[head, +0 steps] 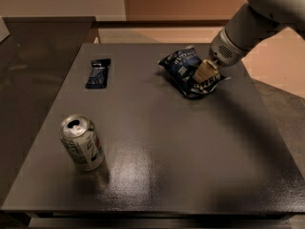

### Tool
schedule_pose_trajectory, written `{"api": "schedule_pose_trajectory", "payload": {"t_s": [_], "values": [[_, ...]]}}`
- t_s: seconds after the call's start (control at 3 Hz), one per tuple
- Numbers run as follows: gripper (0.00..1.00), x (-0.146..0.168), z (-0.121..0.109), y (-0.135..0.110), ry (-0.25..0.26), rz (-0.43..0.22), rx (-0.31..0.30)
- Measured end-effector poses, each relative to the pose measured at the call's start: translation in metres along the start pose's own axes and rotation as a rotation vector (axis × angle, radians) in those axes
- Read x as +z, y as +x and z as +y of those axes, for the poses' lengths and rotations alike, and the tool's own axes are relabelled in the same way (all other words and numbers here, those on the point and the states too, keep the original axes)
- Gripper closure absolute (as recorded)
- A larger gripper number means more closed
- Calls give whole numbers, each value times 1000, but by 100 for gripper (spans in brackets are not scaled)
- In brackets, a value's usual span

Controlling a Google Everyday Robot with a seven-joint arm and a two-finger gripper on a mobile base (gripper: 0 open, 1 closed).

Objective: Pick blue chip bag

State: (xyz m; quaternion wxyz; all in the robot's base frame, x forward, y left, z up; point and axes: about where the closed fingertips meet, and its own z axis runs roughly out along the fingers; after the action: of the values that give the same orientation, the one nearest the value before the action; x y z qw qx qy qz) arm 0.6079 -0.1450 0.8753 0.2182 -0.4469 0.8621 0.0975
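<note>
The blue chip bag (pixel 182 67) is crinkled dark navy with white lettering and sits at the far right of the dark table (pixel 157 142). My gripper (pixel 204 72) comes down from the upper right on the grey arm (pixel 248 27). Its tan fingers (pixel 202 71) are closed on the bag's right half. The bag is bunched and tilted, with its left end raised a little off the table.
A small flat dark bar wrapper (pixel 98 73) lies at the far left of the table. An opened silver and green can (pixel 82 142) stands upright at the near left. A dark counter (pixel 33 70) adjoins the table's left side.
</note>
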Motion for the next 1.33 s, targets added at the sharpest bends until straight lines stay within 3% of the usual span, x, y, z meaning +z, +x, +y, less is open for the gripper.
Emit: {"api": "schedule_pose_trajectory", "payload": {"t_s": [0.33,1.33], "values": [[100,-20,-2,-8,7,-47,-18],[100,-121,-20,-44,37,-197,-169]]}}
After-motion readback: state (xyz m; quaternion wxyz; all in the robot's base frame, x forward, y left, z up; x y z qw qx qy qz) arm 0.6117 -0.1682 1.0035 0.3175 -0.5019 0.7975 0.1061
